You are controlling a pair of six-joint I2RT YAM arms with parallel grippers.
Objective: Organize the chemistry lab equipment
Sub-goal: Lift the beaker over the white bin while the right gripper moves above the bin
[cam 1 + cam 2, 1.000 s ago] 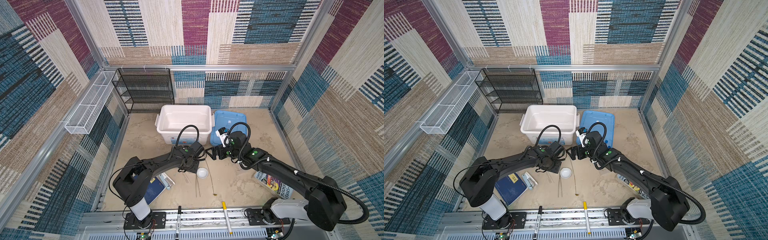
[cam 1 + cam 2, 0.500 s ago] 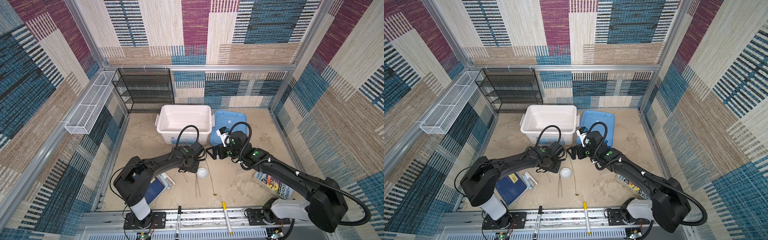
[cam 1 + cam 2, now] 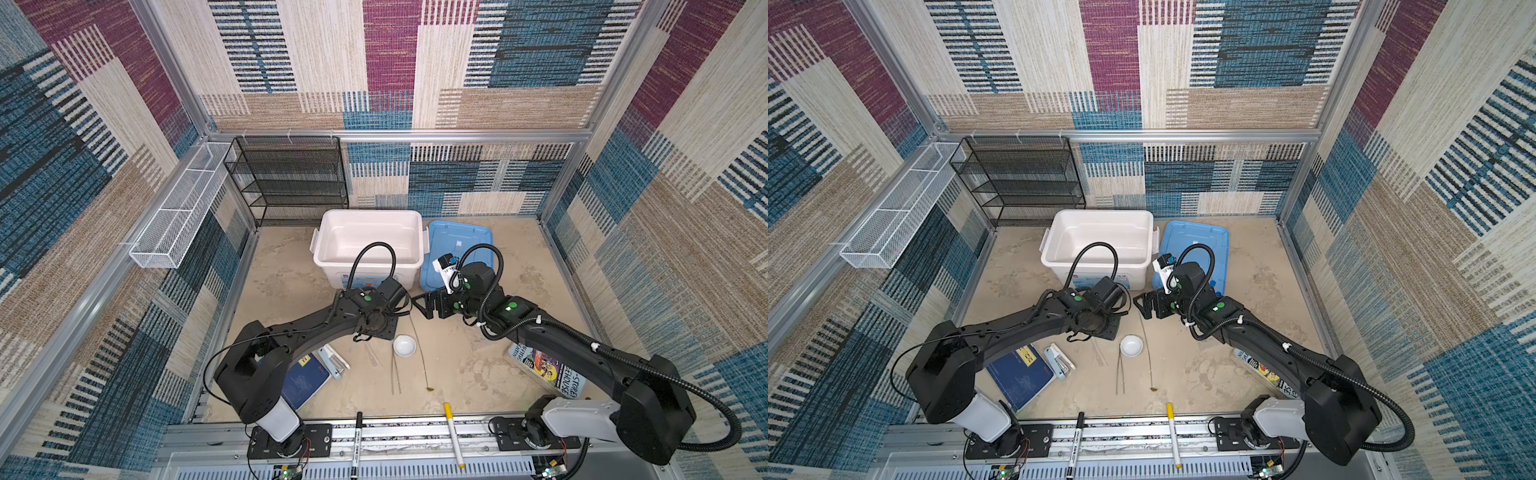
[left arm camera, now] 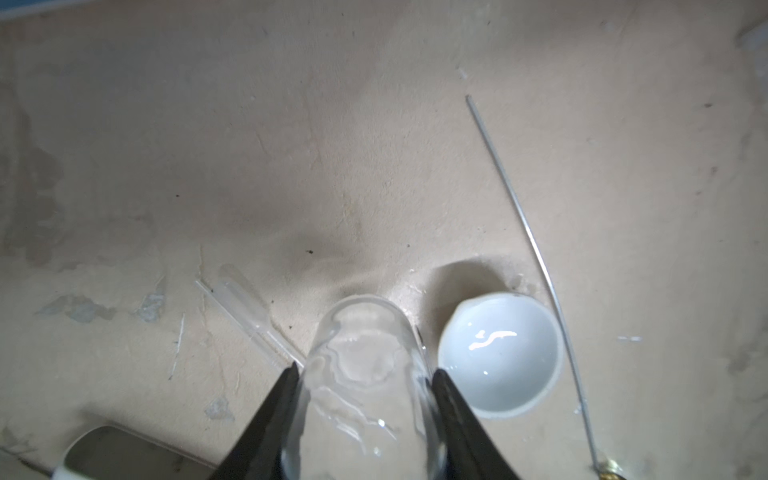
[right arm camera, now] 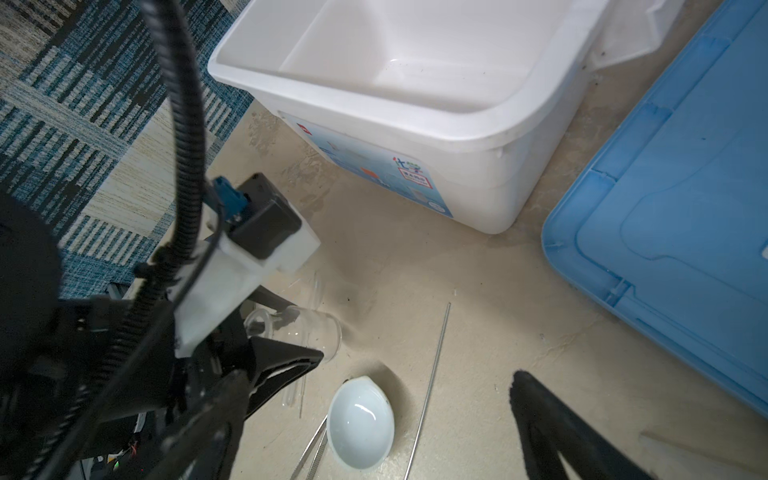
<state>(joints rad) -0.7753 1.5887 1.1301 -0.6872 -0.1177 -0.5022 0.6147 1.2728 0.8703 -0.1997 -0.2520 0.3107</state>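
My left gripper (image 4: 365, 370) is shut on a small glass beaker (image 4: 365, 353), one black finger against each side, low over the sandy floor. Both top views hide the beaker under the left wrist (image 3: 376, 318). Right beside it sits a small white dish (image 3: 404, 345) (image 4: 498, 357). A long thin spoon (image 3: 417, 349) (image 4: 528, 232) lies past the dish, and metal tweezers (image 3: 395, 374) (image 5: 311, 453) lie near it. A clear glass rod (image 4: 253, 320) rests on the beaker's other side. My right gripper (image 3: 419, 305) (image 5: 374, 415) hangs open and empty above the dish.
A white bin (image 3: 368, 216) and a blue lid (image 3: 457, 237) stand behind the arms. At the back left are a black mesh shelf (image 3: 291, 178) and a white wire basket (image 3: 178, 220). A blue book (image 3: 305, 378), stapler (image 3: 332, 363), comic book (image 3: 548, 370) and two markers (image 3: 358, 440) (image 3: 453, 436) lie in front.
The left jaws have closed in on the beaker. Both arms stay almost where they were.
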